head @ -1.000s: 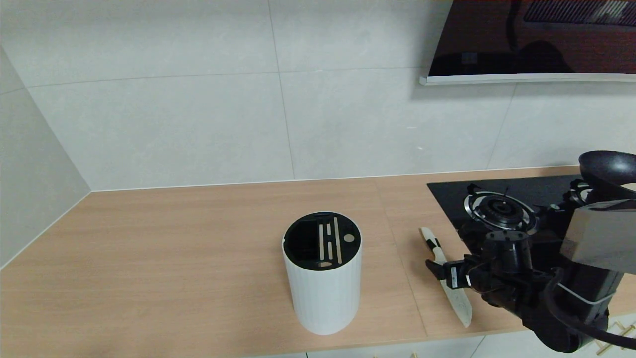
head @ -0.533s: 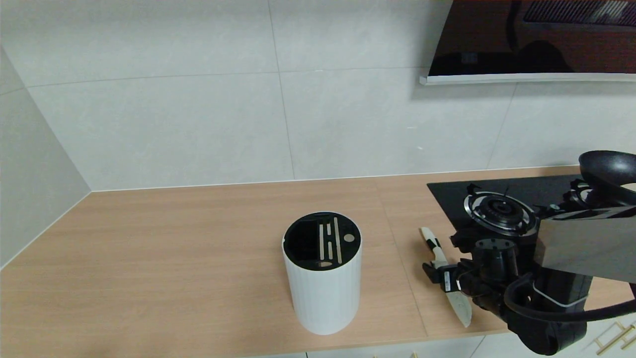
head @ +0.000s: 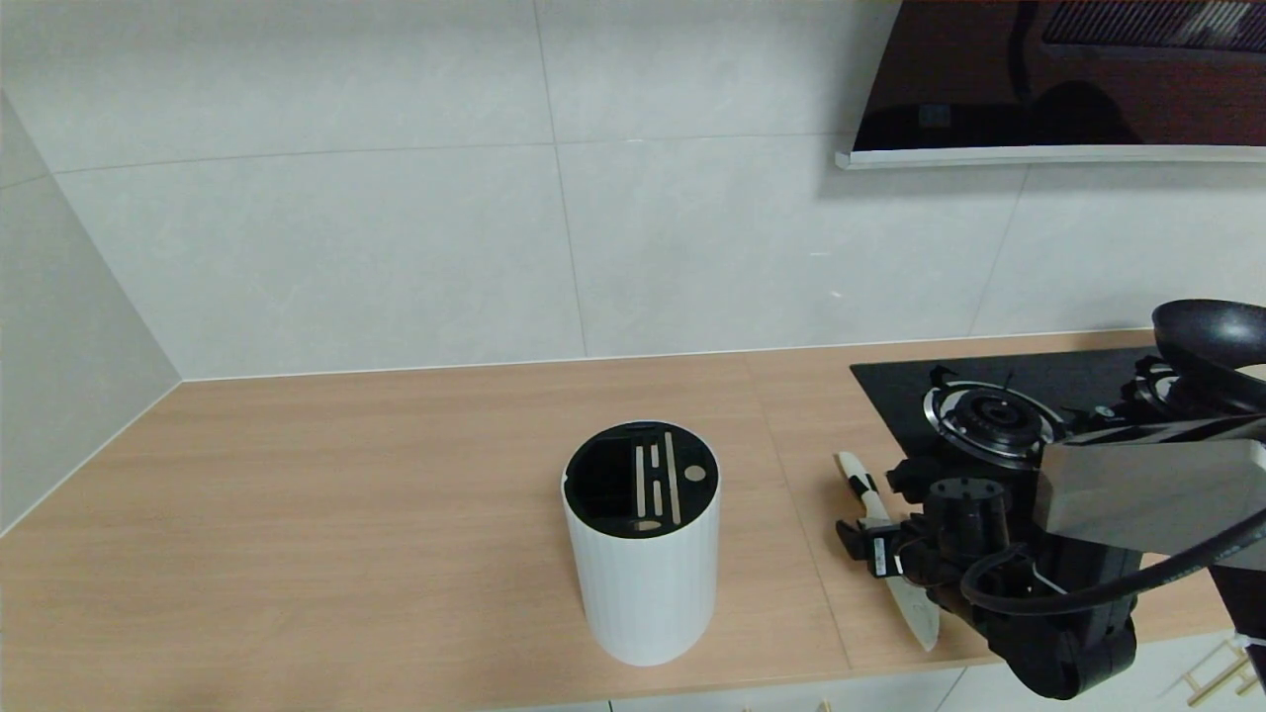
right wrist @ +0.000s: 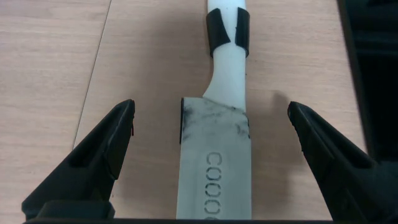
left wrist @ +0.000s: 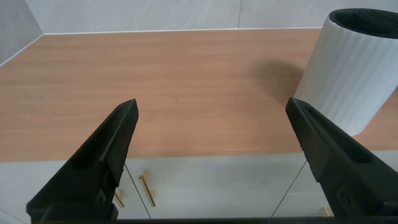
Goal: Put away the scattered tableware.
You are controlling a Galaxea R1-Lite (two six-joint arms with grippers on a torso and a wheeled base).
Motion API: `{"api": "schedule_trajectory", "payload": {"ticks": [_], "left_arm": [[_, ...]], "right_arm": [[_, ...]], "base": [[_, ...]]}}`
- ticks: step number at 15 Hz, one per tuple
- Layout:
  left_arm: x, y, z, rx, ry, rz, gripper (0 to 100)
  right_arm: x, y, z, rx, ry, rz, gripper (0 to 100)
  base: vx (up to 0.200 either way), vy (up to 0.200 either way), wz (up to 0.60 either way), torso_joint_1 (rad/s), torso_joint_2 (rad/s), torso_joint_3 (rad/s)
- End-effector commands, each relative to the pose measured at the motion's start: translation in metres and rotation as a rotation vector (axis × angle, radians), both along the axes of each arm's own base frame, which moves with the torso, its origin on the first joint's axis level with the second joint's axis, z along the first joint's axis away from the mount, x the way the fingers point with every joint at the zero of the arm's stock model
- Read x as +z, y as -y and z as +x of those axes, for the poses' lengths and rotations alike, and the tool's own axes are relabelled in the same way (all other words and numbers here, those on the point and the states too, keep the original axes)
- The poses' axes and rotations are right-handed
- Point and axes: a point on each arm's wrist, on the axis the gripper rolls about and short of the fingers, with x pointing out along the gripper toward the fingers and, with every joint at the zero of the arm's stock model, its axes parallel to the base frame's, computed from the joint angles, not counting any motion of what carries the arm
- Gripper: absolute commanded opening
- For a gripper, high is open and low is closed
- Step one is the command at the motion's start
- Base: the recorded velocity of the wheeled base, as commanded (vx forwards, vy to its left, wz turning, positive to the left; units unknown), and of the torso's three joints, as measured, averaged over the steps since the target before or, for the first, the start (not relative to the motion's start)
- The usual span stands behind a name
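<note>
The light wooden countertop [head: 396,475] before me carries a white ribbed knife holder [head: 645,583], standing upright near the front edge with its black slotted top facing up. To its right, well apart, a white knife [head: 860,487] with a black band lies flat, blade toward the front edge, just beside the black gas hob [head: 890,381] set into the surface.

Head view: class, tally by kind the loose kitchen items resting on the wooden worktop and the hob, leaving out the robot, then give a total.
Knife: 1
White slotted holder: 1
Black pan: 1
Total: 3
</note>
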Motion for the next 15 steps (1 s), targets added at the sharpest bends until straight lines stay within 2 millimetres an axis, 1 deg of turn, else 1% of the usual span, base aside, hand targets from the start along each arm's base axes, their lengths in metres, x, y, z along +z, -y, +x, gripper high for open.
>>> {"api": "schedule_trajectory", "payload": {"ticks": [1,3,9,10,15], "left_arm": [[-0.0001,0.0000,0.0000,0.001,-0.001,0.000,100],[0.0001,0.0000,0.0000,0.001,0.001,0.000,100],[0.0001,0.0000,0.0000,0.001,0.001,0.000,100],[0.0001,0.0000,0.0000,0.001,0.001,0.000,100],[0.0001,0.0000,0.0000,0.001,0.001,0.000,100]], "right_arm": [[-0.0036,-0.0007,0.0013,0.001,-0.005,-0.002,100],[-0.0070,-0.0011,0.0025,-0.003,-0.009,-0.003,100],[-0.0084,-0.0010,0.0027,-0.009,-0.010,-0.009,100],[-0.0090,-0.0009,0.0027,-0.009,-0.012,-0.009,0],[-0.0115,-0.0006,0.0018,-0.009,-0.021,-0.012,0]], "base": [[0.000,0.000,0.00,0.000,0.00,0.000],[0.000,0.000,0.00,0.000,0.00,0.000],[0.000,0.000,0.00,0.000,0.00,0.000],[0.000,0.000,0.00,0.000,0.00,0.000],[0.000,0.000,0.00,0.000,0.00,0.000]]}}
